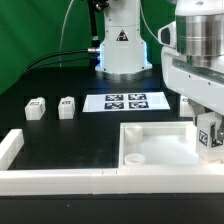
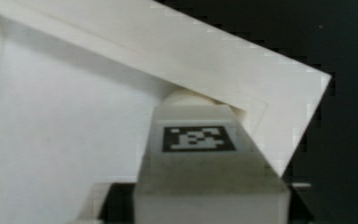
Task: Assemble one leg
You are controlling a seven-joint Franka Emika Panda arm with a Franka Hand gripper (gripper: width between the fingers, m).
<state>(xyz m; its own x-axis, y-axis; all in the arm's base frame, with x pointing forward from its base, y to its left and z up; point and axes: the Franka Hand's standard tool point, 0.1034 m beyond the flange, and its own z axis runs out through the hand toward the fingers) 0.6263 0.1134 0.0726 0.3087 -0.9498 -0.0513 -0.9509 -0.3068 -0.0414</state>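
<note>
The gripper (image 1: 207, 126) pinches the leg (image 1: 209, 138) above the tray (image 1: 150, 134), at its near corner on the exterior view's right. I'd keep the leg upright, centre it over that corner, then lower slowly without any sideways shove.

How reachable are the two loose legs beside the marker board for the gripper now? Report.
Probably not yet: the gripper is shut on a leg at a corner of the tray. The two loose legs lie uncovered on the table, so after release the way looks free.
</note>
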